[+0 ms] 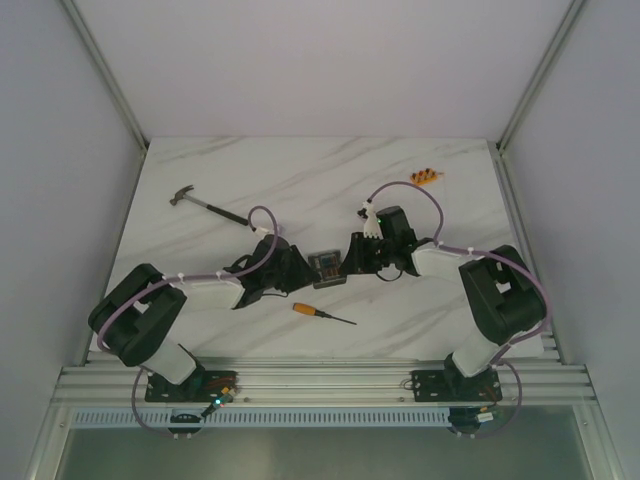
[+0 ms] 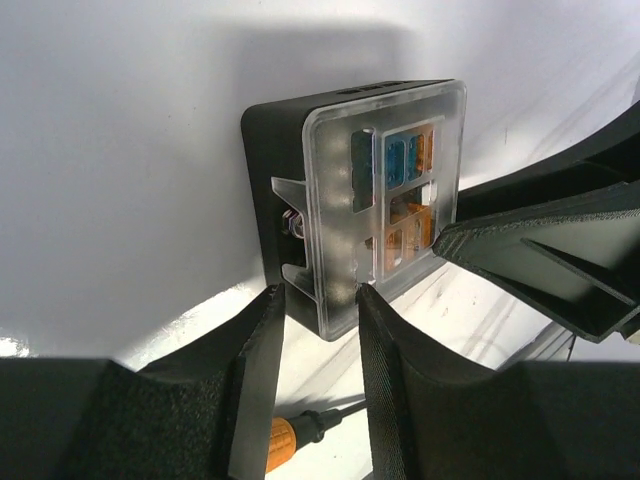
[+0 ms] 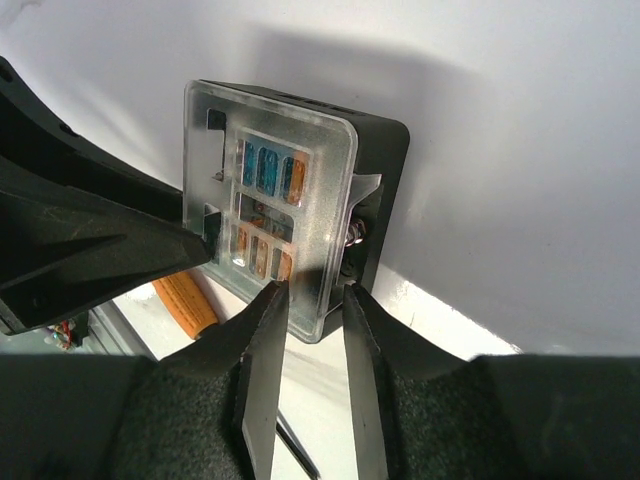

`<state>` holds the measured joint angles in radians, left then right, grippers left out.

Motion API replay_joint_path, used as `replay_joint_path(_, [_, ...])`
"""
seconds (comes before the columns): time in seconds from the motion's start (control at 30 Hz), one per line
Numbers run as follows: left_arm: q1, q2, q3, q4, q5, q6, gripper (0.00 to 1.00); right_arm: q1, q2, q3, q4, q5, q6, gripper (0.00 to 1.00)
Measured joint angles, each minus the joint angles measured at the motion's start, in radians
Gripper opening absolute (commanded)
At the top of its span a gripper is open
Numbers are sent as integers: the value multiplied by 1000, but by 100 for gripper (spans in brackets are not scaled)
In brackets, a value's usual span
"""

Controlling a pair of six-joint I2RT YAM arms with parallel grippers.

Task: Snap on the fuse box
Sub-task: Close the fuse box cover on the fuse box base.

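We see a white marble-patterned desk (image 1: 300,170) with grey veins. Near its middle lies the fuse box (image 1: 324,267), black base down and clear lid up, with small orange and blue fuses showing through the lid. Just in front of it, towards the near edge, lies a screwdriver (image 1: 318,314) with an orange handle, its shaft pointing right. Towards the far left a hammer (image 1: 205,205) rests flat, head to the left. Well apart, near the far right corner, sits a small orange block (image 1: 426,177).
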<state>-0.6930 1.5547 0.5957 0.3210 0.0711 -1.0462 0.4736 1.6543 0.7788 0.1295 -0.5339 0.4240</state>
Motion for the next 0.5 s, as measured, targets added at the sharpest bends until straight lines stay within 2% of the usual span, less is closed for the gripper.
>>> replay_joint_path(0.07, [3,-3,-7,8,7,-5,45,3,-1,3,-5,4,-4,36])
replay_joint_path(0.23, [10,-16,-16,2,13,-6,56,8,-6,3,-8,7,-11,39])
replay_joint_path(0.37, [13,-49,-16,-65,3,21,66,12,-16,3,-21,10,-16,48])
replay_joint_path(0.5, [41,-74,-5,-122,2,62,68,-1,-27,19,-26,10,-17,50])
